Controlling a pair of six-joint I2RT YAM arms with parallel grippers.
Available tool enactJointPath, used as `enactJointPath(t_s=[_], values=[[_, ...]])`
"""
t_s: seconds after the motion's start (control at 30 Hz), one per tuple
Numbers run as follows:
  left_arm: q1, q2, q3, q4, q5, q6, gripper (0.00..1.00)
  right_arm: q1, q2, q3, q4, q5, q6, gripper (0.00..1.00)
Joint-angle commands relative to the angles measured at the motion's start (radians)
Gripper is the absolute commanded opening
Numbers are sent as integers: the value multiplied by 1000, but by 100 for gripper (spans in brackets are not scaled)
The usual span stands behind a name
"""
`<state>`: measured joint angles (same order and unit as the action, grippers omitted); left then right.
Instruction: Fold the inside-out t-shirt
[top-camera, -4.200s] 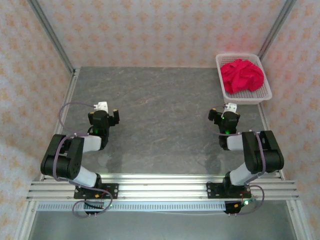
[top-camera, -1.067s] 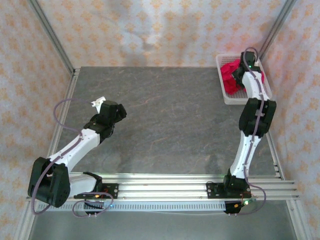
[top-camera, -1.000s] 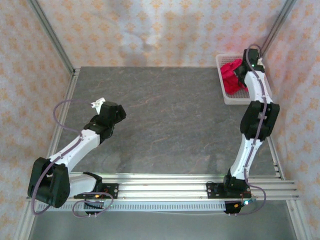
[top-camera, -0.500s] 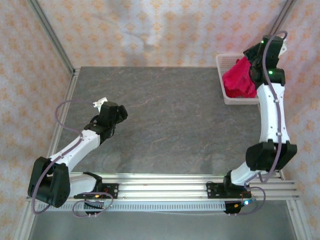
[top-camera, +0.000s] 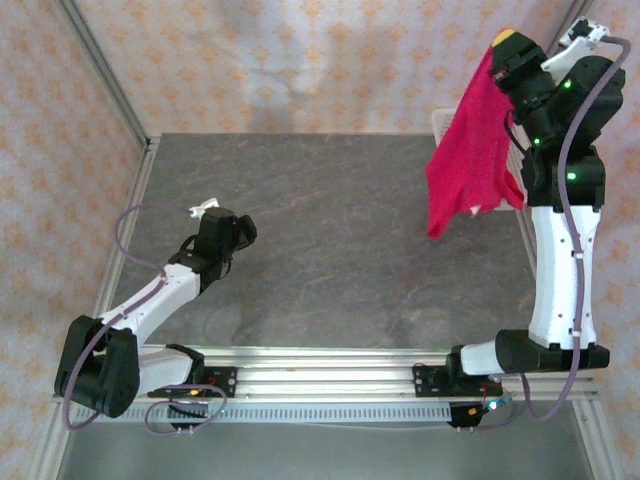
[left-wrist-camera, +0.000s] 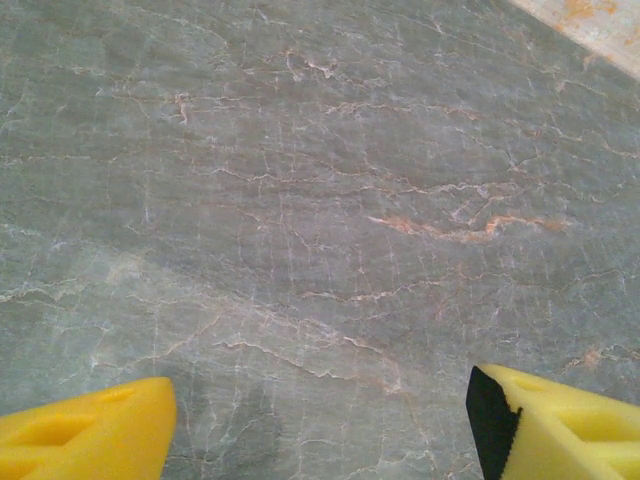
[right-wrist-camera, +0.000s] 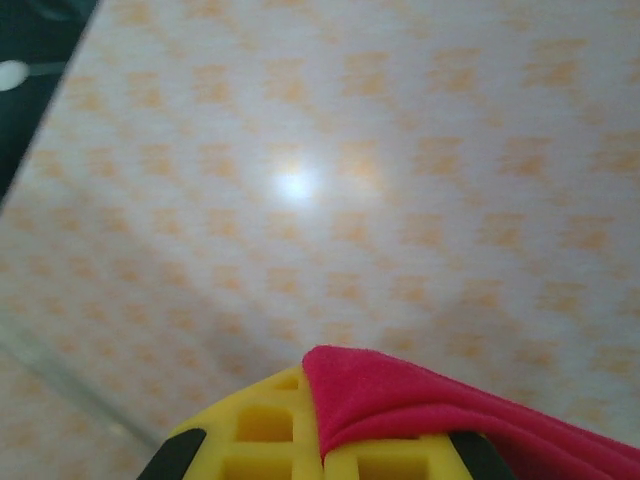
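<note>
RIGHT: your right gripper clenches the inside-out t-shirt; it hangs limp, high above the white basket at far right | LEFT: your left gripper hovers over the table; jaws released, wide apart

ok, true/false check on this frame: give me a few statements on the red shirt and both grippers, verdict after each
1. The right gripper is shut on the bright red cloth t-shirt. True.
2. The t-shirt lies spread flat on the grey marbled table. False: it hangs bunched from the right gripper.
3. The left gripper grips a sleeve. False: its jaws stand open over bare table, with nothing between them.
4. The white mesh basket sits at the table's far right corner. True.
</note>
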<state>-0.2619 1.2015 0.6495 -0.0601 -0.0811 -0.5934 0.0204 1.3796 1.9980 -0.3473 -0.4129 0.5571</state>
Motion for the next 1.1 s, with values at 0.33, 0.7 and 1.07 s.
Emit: enactJointPath(t_s=[0.33,0.7,1.07], values=[[3,-38,-13,29,-61,20,79,343,150,-296,92,-20,-33,0],[1,-62,-9,31,154,64,82,409,466,-142,-352,76,-126,44],[-243,-25,-61,123,171,-145,77,226,68,-759,-128,245,-151,67]])
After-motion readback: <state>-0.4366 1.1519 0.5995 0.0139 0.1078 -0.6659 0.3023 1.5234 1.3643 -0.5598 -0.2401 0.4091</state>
